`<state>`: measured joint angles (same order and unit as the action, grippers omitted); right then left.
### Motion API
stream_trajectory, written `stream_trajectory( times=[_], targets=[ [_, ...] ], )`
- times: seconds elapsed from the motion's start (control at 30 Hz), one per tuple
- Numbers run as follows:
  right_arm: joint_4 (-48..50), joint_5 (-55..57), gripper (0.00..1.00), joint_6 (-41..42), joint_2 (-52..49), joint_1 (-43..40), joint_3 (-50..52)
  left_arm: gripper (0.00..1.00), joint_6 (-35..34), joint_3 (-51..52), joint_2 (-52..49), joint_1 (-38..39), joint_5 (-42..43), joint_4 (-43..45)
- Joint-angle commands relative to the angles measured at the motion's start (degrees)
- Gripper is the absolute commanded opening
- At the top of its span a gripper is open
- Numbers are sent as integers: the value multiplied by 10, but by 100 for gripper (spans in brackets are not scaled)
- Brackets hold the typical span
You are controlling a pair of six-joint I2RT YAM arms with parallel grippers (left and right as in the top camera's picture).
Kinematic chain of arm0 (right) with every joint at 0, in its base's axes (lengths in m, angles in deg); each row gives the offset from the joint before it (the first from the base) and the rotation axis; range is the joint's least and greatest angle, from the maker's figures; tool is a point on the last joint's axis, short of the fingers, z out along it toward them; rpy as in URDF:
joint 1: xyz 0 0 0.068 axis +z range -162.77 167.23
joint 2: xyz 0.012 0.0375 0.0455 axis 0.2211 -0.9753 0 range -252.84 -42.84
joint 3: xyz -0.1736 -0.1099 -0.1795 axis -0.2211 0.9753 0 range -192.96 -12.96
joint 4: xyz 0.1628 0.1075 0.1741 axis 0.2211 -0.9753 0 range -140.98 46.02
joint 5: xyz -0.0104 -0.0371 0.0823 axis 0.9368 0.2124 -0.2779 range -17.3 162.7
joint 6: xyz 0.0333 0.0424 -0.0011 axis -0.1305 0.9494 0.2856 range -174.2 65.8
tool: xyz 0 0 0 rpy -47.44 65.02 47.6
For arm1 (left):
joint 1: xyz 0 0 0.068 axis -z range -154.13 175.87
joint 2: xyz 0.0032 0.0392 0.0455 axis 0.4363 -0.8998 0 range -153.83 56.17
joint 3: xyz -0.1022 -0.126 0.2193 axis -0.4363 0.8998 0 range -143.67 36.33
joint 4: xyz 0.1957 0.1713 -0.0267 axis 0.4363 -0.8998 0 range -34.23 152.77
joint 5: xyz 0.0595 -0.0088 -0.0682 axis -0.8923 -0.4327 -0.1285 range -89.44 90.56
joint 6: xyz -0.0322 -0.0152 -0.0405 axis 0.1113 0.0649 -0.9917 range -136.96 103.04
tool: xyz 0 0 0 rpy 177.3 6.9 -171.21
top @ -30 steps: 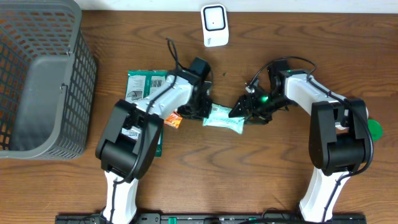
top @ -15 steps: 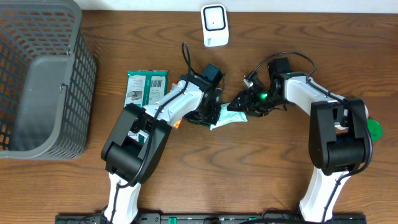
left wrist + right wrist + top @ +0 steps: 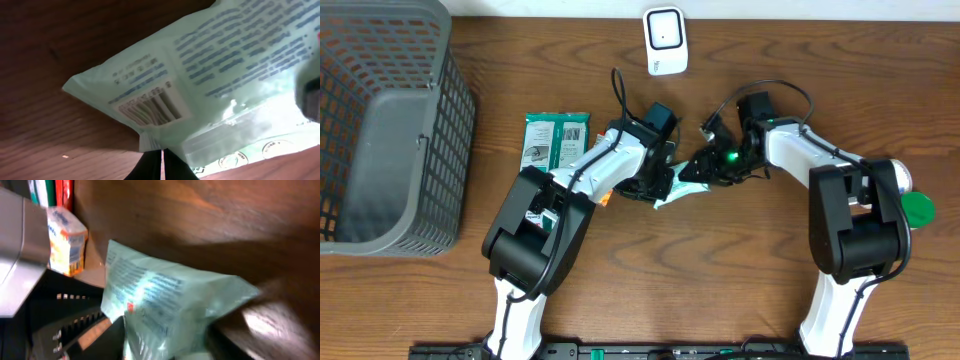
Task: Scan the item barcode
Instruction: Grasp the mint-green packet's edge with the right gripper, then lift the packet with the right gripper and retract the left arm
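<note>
Packet (image 3: 670,194) now more edge-on, left end effector (image 3: 156,165) tight on it, right end effector (image 3: 697,171) grip unclear.

Bare tabletop (image 3: 720,280) lies open along the near side. The basket (image 3: 380,130) blocks the left, the scanner (image 3: 665,40) stands at the far edge, the pouch (image 3: 672,192) occupies the centre.

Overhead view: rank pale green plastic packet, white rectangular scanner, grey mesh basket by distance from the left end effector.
1. Pale green plastic packet, held by the left end effector.
2. White rectangular scanner, far edge.
3. Grey mesh basket, far left.
</note>
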<state>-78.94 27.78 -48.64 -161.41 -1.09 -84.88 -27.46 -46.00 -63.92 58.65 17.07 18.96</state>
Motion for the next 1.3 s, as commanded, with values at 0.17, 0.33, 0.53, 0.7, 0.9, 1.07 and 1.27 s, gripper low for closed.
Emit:
stream_trajectory(
  times=[0.17, 0.33, 0.53, 0.7, 0.9, 1.07, 1.27],
  targets=[
    [-4, -64, 10, -12, -2, 32, 5, 8, 1, -4, 4, 6, -2, 17],
    [-18, -64, 1, -30, -2, 11, 5, 8, 1, -12, 37, -4, -111, 18],
    [-70, -224, 1, -212, -2, -42, 4, 8, 1, -12, 136, -41, -142, 41],
    [-127, -247, 1, -287, -2, -80, 3, 8, -14, -12, 224, -92, -142, 54],
    [-216, -261, 1, -400, -1, -100, 2, 9, -25, -12, 296, -169, -142, 53],
    [-313, -261, 1, -504, -1, -100, -28, 9, -25, -12, 305, -232, -99, 38],
    [-398, -232, 1, -523, -1, -100, -97, 13, -25, -12, 301, -300, -66, 4]
  ],
)
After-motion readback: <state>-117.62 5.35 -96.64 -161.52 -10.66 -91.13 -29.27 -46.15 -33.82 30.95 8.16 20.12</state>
